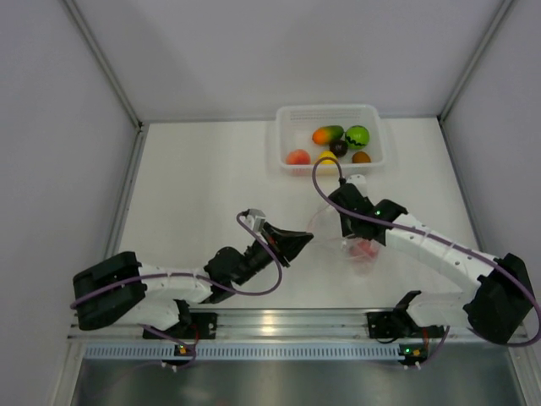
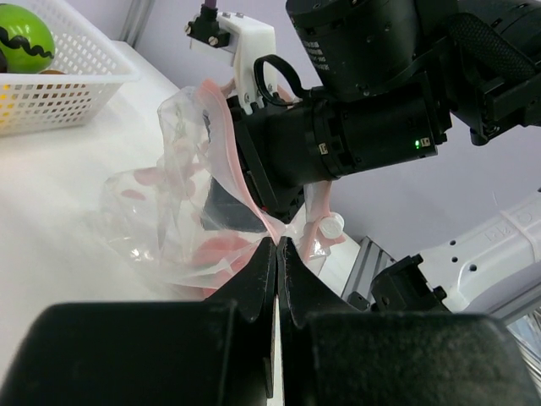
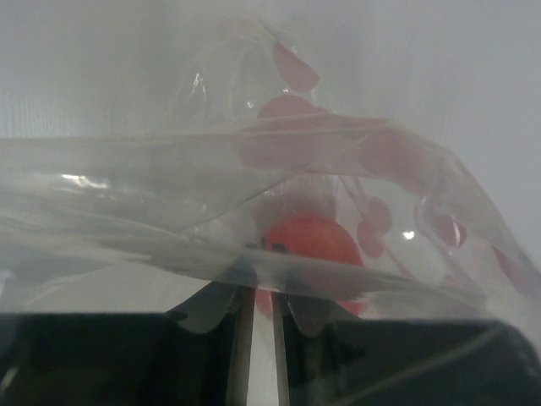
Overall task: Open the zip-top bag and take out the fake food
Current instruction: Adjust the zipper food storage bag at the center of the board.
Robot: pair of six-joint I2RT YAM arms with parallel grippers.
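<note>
The clear zip-top bag (image 1: 323, 222) (image 2: 161, 211) (image 3: 169, 169) lies mid-table between both arms. My left gripper (image 1: 303, 239) (image 2: 276, 243) is shut on the bag's pink zip strip (image 2: 221, 118) and holds the mouth up. My right gripper (image 1: 359, 239) (image 3: 262, 288) reaches into the bag. Its jaws are open a narrow slit, short of a pink-red fake fruit (image 1: 365, 249) (image 3: 317, 237), seen through a fold of film. Other fake food sits in the tray: a mango (image 1: 327, 134), a green one (image 1: 357, 136), a peach one (image 1: 297, 157).
The white tray (image 1: 287, 114) (image 2: 59, 101) stands at the back, just beyond the right wrist. The right arm's black wrist (image 2: 363, 127) crowds the bag's mouth close to my left fingers. Grey walls close in the table on three sides.
</note>
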